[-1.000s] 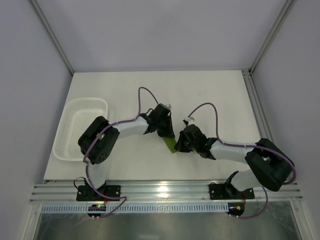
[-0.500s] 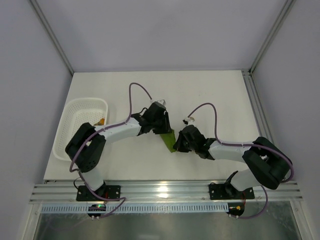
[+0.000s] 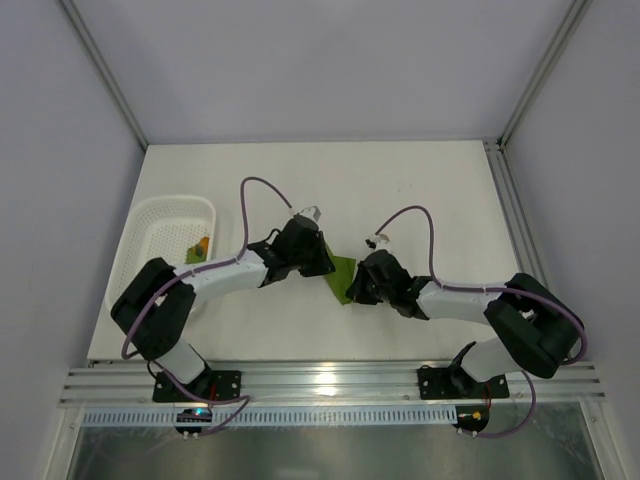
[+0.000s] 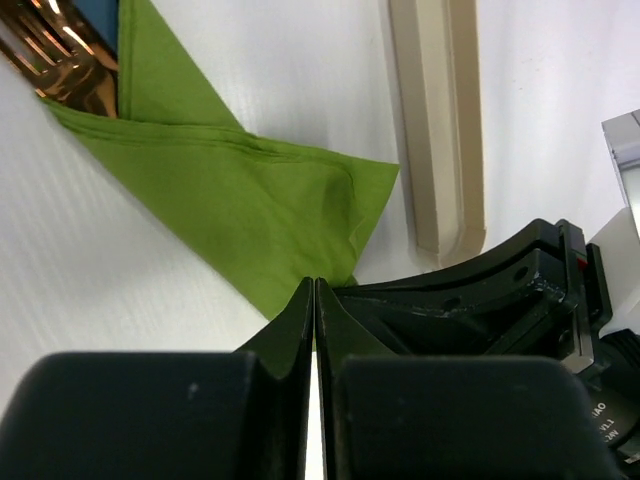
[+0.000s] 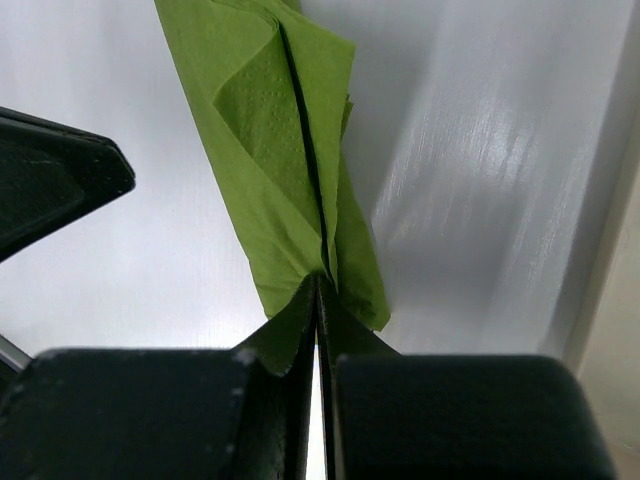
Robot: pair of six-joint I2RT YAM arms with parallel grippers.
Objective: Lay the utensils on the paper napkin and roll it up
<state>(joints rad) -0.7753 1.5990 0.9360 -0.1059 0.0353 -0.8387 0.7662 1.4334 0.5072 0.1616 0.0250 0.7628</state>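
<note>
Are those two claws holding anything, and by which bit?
The right gripper pinches the paper napkin by its folded end. The left gripper is shut at the napkin's edge; whether it grips it cannot be told.

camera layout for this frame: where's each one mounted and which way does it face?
Top external: above and behind the bases, looking down at the table; both arms show, left gripper and right gripper at the green napkin, basket at left.
Left wrist: on the left wrist, looking along its shut fingers at the napkin, copper utensils poking out of it.
Right wrist: on the right wrist, looking along its fingers, shut on the napkin's end.
Shared: all three show the napkin.
</note>
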